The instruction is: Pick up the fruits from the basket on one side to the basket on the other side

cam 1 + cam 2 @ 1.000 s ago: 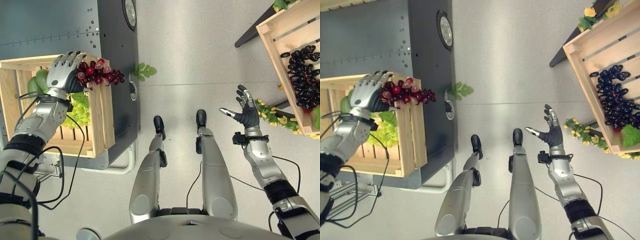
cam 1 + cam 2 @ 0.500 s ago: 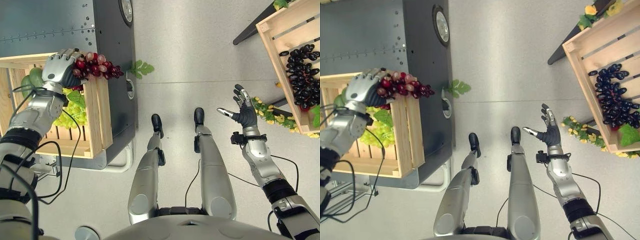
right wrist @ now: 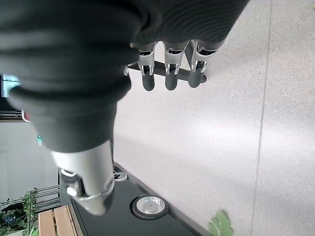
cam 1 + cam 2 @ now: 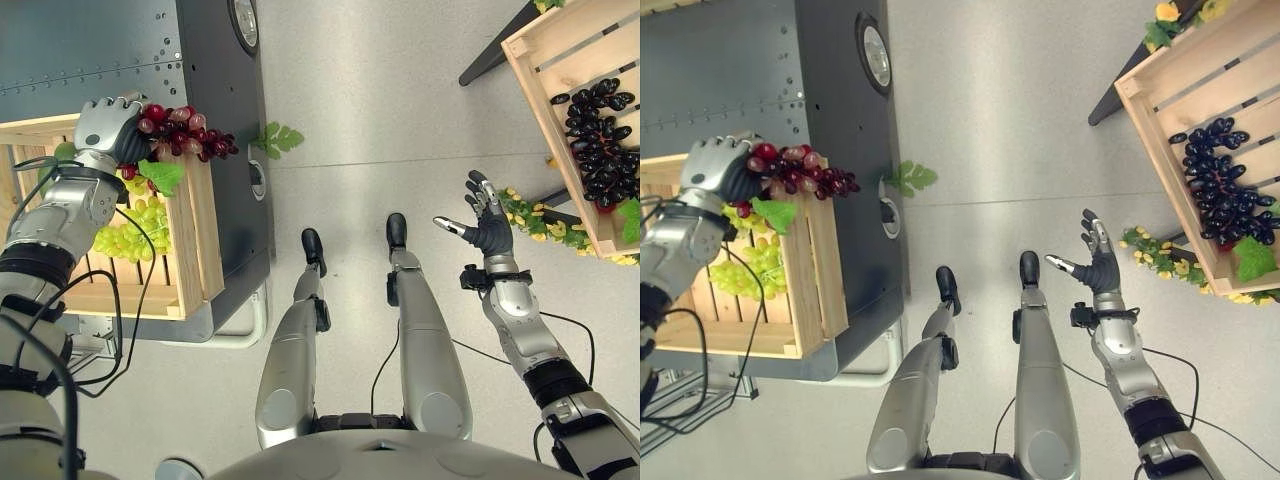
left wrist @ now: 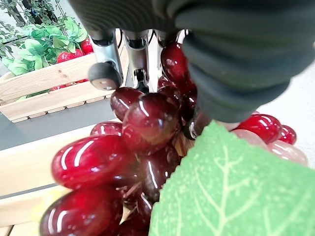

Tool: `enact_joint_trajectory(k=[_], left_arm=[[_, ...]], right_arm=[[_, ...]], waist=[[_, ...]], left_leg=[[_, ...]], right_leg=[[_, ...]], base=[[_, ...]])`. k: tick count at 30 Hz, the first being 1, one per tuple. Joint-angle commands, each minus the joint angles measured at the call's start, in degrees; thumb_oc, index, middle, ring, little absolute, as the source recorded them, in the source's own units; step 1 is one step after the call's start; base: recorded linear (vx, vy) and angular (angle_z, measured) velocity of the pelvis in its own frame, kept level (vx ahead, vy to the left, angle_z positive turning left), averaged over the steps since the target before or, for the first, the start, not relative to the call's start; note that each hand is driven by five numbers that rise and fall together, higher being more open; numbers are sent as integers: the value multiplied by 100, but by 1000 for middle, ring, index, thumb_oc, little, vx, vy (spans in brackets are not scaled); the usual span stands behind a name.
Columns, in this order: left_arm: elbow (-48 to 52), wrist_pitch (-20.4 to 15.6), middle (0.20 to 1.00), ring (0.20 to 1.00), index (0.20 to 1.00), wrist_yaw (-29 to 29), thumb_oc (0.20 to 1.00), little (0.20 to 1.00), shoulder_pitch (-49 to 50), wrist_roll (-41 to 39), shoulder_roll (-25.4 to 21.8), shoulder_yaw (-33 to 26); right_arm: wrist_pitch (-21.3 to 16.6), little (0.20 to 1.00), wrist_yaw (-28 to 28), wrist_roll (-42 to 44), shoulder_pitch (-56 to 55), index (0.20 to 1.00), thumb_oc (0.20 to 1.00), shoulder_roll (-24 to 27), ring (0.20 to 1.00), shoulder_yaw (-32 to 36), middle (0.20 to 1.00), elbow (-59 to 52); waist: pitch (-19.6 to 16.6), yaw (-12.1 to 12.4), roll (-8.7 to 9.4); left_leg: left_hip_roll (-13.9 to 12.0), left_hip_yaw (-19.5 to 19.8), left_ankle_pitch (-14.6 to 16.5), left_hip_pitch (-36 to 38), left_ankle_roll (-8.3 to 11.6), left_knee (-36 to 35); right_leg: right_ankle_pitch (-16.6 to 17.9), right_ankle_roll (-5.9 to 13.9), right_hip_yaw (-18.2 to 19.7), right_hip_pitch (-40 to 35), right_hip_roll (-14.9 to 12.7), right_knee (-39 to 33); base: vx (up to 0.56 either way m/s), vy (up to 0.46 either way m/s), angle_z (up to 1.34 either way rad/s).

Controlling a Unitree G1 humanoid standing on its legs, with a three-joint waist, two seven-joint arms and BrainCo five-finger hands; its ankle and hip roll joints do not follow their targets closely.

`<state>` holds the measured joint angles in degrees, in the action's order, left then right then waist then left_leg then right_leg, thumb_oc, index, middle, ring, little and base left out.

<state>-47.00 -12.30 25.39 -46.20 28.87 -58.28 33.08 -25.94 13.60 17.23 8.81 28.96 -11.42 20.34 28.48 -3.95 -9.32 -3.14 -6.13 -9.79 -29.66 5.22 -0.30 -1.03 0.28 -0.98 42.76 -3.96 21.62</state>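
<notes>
We see two silver-grey arms: the left arm (image 4: 62,212) and the right arm (image 4: 522,330) are smooth metal shells broken by black bands (collars at the joints). A dark ribbed cover (image 3: 74,59) wraps each wrist; the left hand (image 4: 103,124) and right hand (image 4: 491,234) carry silver fingers (image 3: 170,73) with dark tips.

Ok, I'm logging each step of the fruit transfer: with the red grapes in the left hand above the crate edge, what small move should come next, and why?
Probably carry the red grapes clear of the left crate toward the right crate. The left hand is curled on the bunch, which hangs over the crate's rim, while the right hand waits open above the floor and could take it.
</notes>
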Motion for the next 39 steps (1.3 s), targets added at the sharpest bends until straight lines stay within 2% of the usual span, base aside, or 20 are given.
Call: enact_joint_trajectory(k=[1, 7, 15, 16, 19, 32, 39], left_arm=[[-94, 95, 200, 200, 200, -78, 200, 200, -25, -156, -333, -165], [35, 75, 200, 200, 200, -37, 200, 200, 125, -258, -266, -395], [1080, -172, 200, 200, 200, 77, 200, 200, 1195, -722, -22, -1635], [1080, -172, 200, 200, 200, 77, 200, 200, 1195, -722, -22, -1635], [1484, -253, 200, 200, 200, 63, 200, 200, 1653, -691, 45, -2051], [2145, -351, 200, 200, 200, -174, 200, 200, 2519, -476, -3, -2784], [2577, -434, 200, 200, 200, -389, 200, 200, 2839, -415, 83, -3067]], right_arm=[[-334, 1000, -25, 108, -16, 1000, 1000, -119, 1000, 116, 1000, -359], [-317, 1000, 9, 55, -41, 1000, 1000, -144, 1000, 125, 1000, -323], [-241, 1000, -85, 6, -249, 1000, 1000, -157, 1000, 127, 1000, -232], [-241, 1000, -85, 6, -249, 1000, 1000, -157, 1000, 127, 1000, -232], [-172, 1000, -203, -47, -418, 1000, 1000, -109, 1000, 198, 1000, -235], [13, 1000, -760, 78, -991, 1000, 1000, 36, 1000, 426, 1000, -115], [99, 1000, -1031, 26, -1189, 1000, 1000, 34, 1000, 412, 1000, -87]], waist=[[110, -132, 182], [65, -118, 228], [-238, -24, 239], [-238, -24, 239], [-401, 34, 171], [-1045, 209, -135], [-1366, 247, -139]], left_leg=[[149, 80, 719, -205, -147, 841], [135, 83, 726, -187, -146, 857], [201, 132, 753, 282, -131, 736], [201, 132, 753, 282, -131, 736], [240, 163, 749, 560, -127, 615], [390, 298, 649, 1438, -153, 62], [375, 301, 669, 1669, -151, -53]], right_leg=[[424, 516, 94, -664, -34, -1073], [421, 515, 89, -693, -19, -1071], [434, 511, 68, -1136, -84, -1149], [434, 511, 68, -1136, -84, -1149], [420, 525, 33, -1424, -151, -1226], [458, 587, -132, -2340, -283, -1667], [519, 619, -222, -2649, -307, -1901]], base=[[0, 0, 0], [0, 0, 0], [23, -3, 1], [58, 15, 3], [47, 21, 12], [43, 19, 6], [28, -3, 4]])
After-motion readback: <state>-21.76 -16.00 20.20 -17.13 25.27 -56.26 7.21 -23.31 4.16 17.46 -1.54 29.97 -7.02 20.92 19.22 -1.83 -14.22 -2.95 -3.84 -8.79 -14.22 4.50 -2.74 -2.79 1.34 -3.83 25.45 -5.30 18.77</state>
